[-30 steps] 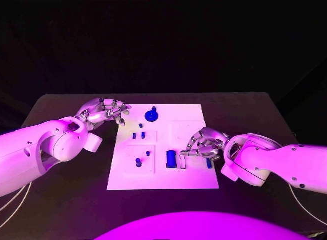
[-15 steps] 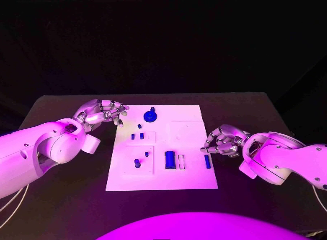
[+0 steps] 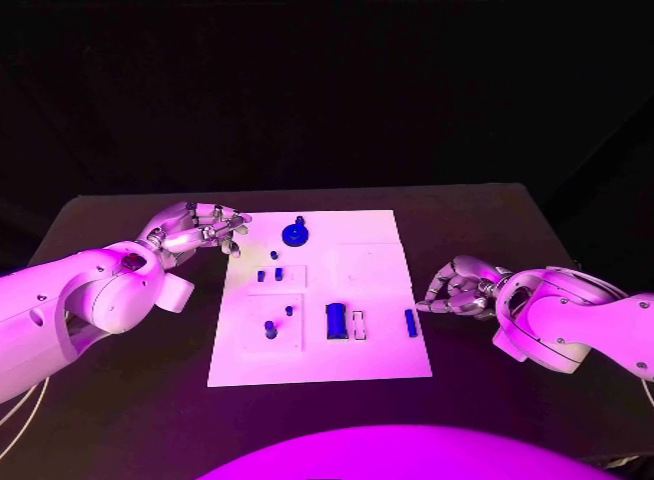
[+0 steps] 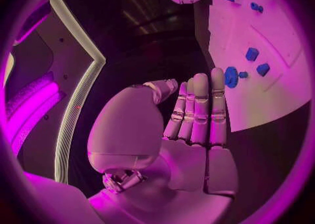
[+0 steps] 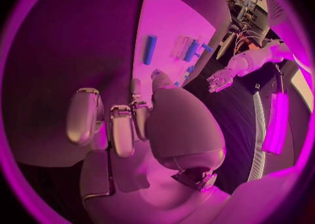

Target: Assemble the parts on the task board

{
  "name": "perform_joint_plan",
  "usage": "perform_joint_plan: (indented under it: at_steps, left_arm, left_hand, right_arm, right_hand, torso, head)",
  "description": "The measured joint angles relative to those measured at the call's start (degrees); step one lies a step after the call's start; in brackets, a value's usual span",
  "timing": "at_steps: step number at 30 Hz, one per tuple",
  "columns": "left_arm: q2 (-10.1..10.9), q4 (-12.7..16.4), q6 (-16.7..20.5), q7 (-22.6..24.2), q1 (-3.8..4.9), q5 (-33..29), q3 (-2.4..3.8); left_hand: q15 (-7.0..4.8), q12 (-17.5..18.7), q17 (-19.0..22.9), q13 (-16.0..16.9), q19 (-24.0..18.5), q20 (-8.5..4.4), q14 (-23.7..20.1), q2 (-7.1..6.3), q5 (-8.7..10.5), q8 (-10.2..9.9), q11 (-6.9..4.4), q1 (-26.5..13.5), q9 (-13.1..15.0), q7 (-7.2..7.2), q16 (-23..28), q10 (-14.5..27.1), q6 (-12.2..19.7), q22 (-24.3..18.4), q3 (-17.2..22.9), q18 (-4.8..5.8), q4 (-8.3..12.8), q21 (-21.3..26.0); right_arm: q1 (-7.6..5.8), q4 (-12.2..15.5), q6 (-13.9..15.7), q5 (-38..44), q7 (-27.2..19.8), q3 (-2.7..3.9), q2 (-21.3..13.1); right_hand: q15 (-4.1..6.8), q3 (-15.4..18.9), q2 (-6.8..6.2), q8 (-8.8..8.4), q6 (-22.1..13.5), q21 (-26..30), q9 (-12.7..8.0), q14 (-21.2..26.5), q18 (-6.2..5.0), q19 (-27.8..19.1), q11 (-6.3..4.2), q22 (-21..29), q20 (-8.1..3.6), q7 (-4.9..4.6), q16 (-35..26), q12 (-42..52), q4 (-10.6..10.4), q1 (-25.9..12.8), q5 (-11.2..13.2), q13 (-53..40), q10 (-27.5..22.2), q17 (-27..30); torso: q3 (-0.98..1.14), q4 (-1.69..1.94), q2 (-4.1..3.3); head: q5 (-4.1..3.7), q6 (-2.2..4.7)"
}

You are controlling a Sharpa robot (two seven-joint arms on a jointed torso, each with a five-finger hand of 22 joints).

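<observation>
The white task board point(image 3: 370, 265) lies in the middle of the black table. On it are a round blue part point(image 3: 294, 235) at the far end, several small blue pegs point(image 3: 270, 273), a blue block point(image 3: 336, 320) and a thin blue bar point(image 3: 411, 322) near the right edge. My left hand point(image 3: 197, 228) hovers off the board's far left corner with its fingers partly bent and nothing in them point(image 4: 197, 114). My right hand point(image 3: 457, 285) sits just right of the board, fingers curled in and holding nothing point(image 5: 125, 124). The bar point(image 5: 150, 49) lies free on the board point(image 5: 170, 24).
Bare black table surrounds the board on all sides. Both white forearms lie over the table's left and right parts. A pale clear piece point(image 3: 359, 324) stands beside the blue block.
My right hand has drawn back to the right, off the board, leaving the thin blue bar lying near the board's right edge. The left hand has stayed at the far left corner.
</observation>
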State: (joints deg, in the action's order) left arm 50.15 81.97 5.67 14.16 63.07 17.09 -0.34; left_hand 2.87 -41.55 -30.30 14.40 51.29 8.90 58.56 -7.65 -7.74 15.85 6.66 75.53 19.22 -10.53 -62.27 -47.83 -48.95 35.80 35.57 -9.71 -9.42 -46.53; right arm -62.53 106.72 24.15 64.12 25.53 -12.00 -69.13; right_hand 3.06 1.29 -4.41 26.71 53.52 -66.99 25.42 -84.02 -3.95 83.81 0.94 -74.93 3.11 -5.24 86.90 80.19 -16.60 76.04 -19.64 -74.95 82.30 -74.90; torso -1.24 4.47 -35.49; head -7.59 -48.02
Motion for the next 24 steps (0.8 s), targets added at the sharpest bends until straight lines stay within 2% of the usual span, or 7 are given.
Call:
perform_joint_plan:
  at_steps: [3, 7, 11, 13, 24]
  left_arm:
    - [0.01, 0.03, 0.0, 0.01, 0.0, 0.0, 0.0]
    - [0.06, 0.07, 0.0, 0.02, 0.0, 0.0, 0.0]
    - [0.14, 0.09, 0.0, 0.03, 0.0, 0.01, 0.0]
    - [0.18, 0.09, 0.01, 0.03, 0.0, 0.01, 0.0]
    - [0.19, 0.06, 0.01, 0.03, 0.0, 0.01, 0.0]
  left_hand:
    - [0.0, 0.0, 0.0, 0.0, 0.0, 0.0, 0.0, 0.0, 0.0, 0.0, 0.0, 0.0, 0.0, 0.0, 0.0, 0.0, 0.0, 0.0, 0.0, 0.0, 0.0, 0.0]
    - [0.0, 0.0, 0.0, 0.0, 0.0, 0.0, 0.0, 0.0, 0.0, 0.0, 0.0, 0.0, 0.0, 0.0, 0.0, 0.0, 0.0, 0.0, 0.0, 0.0, 0.0, 0.0]
    - [0.0, 0.0, 0.0, 0.0, 0.0, 0.0, 0.0, 0.0, 0.0, 0.0, 0.0, 0.0, 0.0, 0.0, 0.0, 0.0, 0.0, 0.0, 0.0, 0.0, 0.0, 0.0]
    - [0.0, 0.0, 0.0, 0.0, 0.0, 0.0, 0.0, 0.0, 0.0, 0.0, 0.0, 0.0, 0.0, 0.0, 0.0, 0.0, 0.0, 0.0, 0.0, 0.0, 0.0, 0.0]
    - [0.0, 0.0, 0.0, 0.01, 0.0, 0.0, 0.0, 0.0, 0.0, 0.0, 0.0, 0.0, -0.05, 0.21, 0.0, 0.0, 0.21, -0.08, 0.0, -0.01, 0.01, 0.22]
  right_arm:
    - [0.46, -0.05, -0.34, 0.42, 0.51, -0.08, 0.67]
    - [1.06, -0.27, -0.75, 0.8, 0.94, -0.16, 1.47]
    - [1.51, -0.5, -1.1, 1.0, 1.21, -0.24, 2.05]
    - [1.73, -0.63, -1.29, 1.09, 1.35, -0.27, 2.41]
    - [2.08, -1.55, -1.91, 1.85, 1.9, -0.2, 4.34]
  right_hand:
    - [0.0, 0.0, 0.19, 0.0, 0.39, -0.08, 0.0, 0.0, 0.0, 0.0, -0.03, 0.0, 0.0, 0.15, 0.0, 0.0, 0.0, -0.19, 0.0, -0.01, 0.02, 0.0]
    - [0.0, 0.0, -0.18, 0.0, 0.83, -0.35, 0.0, 0.0, 0.0, 0.0, -0.32, 0.0, 0.0, 0.42, 0.0, 0.23, 0.0, -0.57, 0.0, 0.01, 0.31, 0.0]
    - [0.0, 0.0, -0.11, 0.0, 1.12, -0.34, 0.0, 0.0, 0.0, 0.0, -0.32, 0.01, 0.0, 0.29, 0.0, 0.23, 0.0, -0.65, 0.0, 0.01, 0.31, 0.0]
    - [0.0, 0.01, -0.26, 0.24, 1.43, -0.66, 0.07, 0.0, 0.0, 0.0, -0.53, 0.01, 0.0, 0.61, 0.0, 0.51, 0.0, -1.25, 0.0, 0.02, 0.53, 0.0]
    - [0.0, -0.08, -0.26, 1.24, 2.12, -1.01, 0.54, 0.0, 0.0, -0.01, -0.73, 0.01, -0.01, 0.67, 0.22, 0.51, -0.09, -1.25, 0.0, 0.02, 0.73, -0.04]
  torso:
    - [0.0, 0.05, 0.01]
    - [0.0, 0.12, 0.0]
    - [0.0, 0.12, 0.0]
    - [-0.02, 0.09, -0.01]
    - [0.04, 0.05, -0.01]
  head:
    - [-0.06, -0.08]
    - [-0.14, -0.1]
    - [-0.11, -0.23]
    - [-0.08, -0.29]
    - [-0.19, -0.4]
